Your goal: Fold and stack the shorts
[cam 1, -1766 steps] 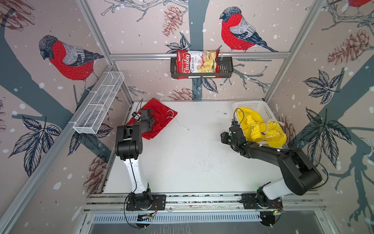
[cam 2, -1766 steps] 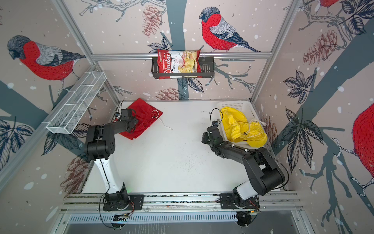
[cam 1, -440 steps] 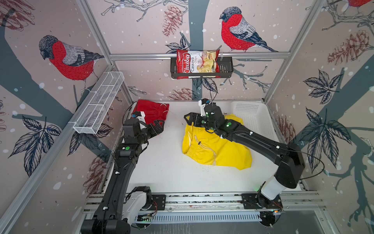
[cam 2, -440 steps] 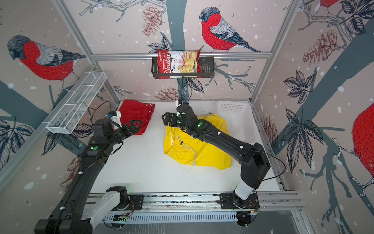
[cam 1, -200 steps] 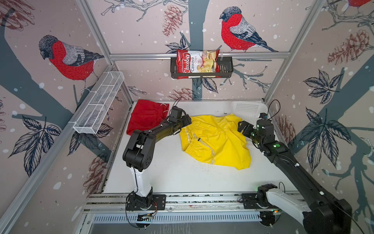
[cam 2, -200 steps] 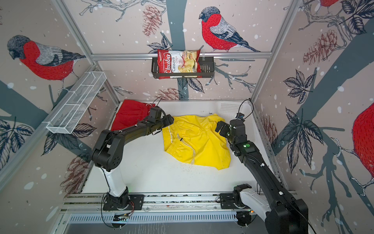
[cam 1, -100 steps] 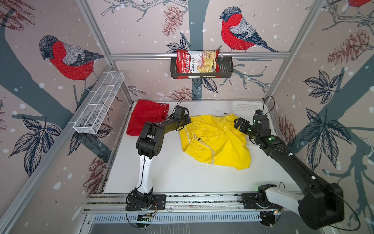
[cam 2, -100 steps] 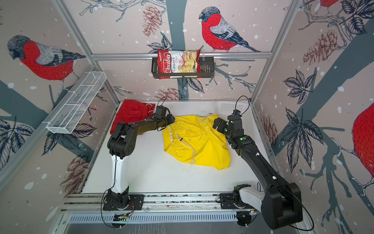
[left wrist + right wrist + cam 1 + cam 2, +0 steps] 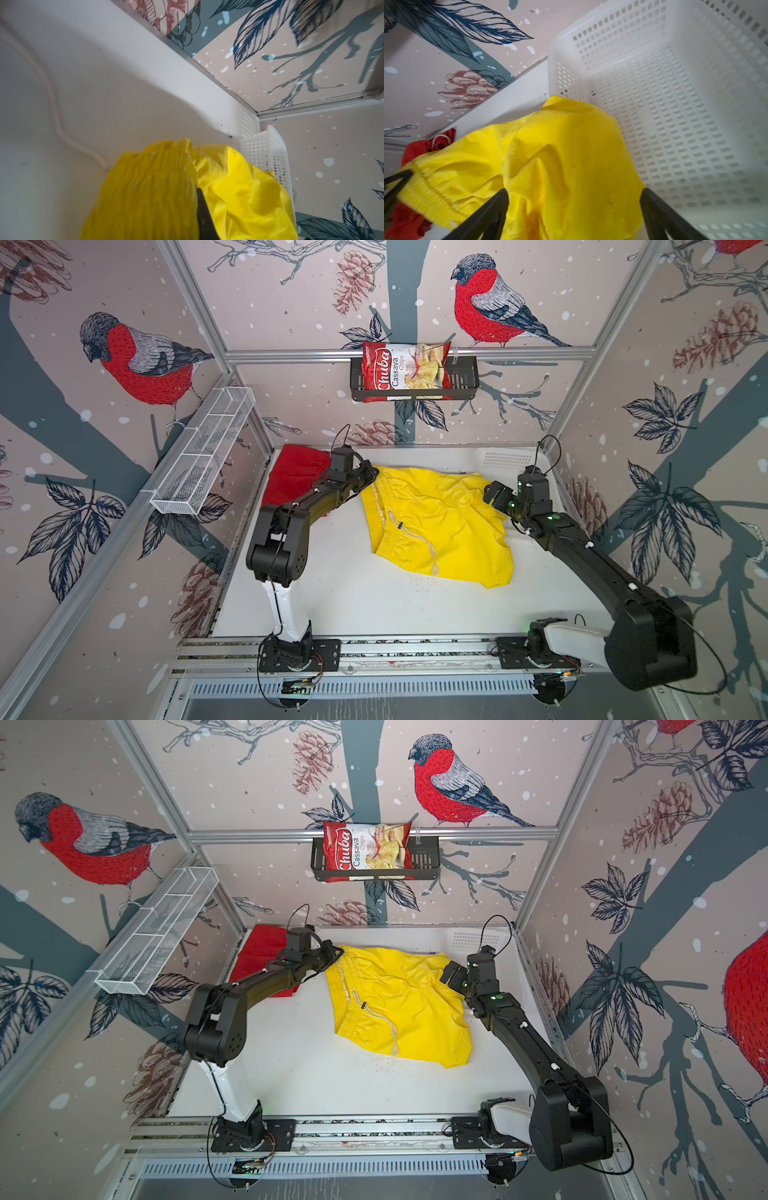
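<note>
The yellow shorts [image 9: 440, 526] [image 9: 403, 1006] lie spread in the middle of the table, waistband to the left. My left gripper [image 9: 370, 475] [image 9: 334, 955] is shut on the yellow shorts' far waistband corner; in the left wrist view the gathered yellow waistband [image 9: 166, 187] hides all but one black finger [image 9: 204, 214]. My right gripper [image 9: 492, 495] [image 9: 453, 973] [image 9: 574, 192] stands open over the far right leg, its fingers either side of the yellow fabric [image 9: 560, 155]. The red shorts [image 9: 295, 477] [image 9: 262, 952] [image 9: 415, 149] lie folded in the far left corner, partly behind the left arm.
A white perforated basket [image 9: 505, 458] [image 9: 473, 938] [image 9: 675, 104] [image 9: 268, 153] sits in the far right corner, touching the yellow fabric. A chips bag [image 9: 405, 371] hangs in a black rack on the back wall. A wire shelf [image 9: 203, 456] runs along the left wall. A pale cord [image 9: 52, 99] lies on the table.
My left gripper has shut on the waistband corner of the yellow shorts. The right gripper has shifted slightly toward the far right leg and stays open.
</note>
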You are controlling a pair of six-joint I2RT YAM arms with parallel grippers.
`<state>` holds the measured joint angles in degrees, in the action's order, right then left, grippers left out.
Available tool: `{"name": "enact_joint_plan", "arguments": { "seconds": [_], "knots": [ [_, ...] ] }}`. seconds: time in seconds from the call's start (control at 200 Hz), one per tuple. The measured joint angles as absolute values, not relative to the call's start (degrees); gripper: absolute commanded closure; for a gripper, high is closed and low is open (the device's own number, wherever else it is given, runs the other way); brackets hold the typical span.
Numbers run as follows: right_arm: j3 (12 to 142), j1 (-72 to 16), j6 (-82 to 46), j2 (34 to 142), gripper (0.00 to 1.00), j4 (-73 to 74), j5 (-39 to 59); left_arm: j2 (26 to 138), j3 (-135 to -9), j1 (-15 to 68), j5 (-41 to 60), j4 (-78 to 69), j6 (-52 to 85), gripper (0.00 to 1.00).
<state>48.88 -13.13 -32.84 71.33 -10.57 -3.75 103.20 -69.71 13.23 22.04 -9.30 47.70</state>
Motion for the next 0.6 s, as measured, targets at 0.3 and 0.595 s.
{"name": "enact_joint_plan", "arguments": {
  "seconds": [0.3, 0.595],
  "knots": [
    [48.4, -16.8, -33.0, 73.7, 0.05, -13.1, -7.9, 82.8, -59.4, 12.0, 3.6, -3.4, 45.8, 1.0],
    [49.7, -20.7, -33.0, 77.6, 0.18, -14.0, -11.1, 80.6, -58.5, 11.9, -0.7, -2.2, 45.1, 1.0]
  ]
}}
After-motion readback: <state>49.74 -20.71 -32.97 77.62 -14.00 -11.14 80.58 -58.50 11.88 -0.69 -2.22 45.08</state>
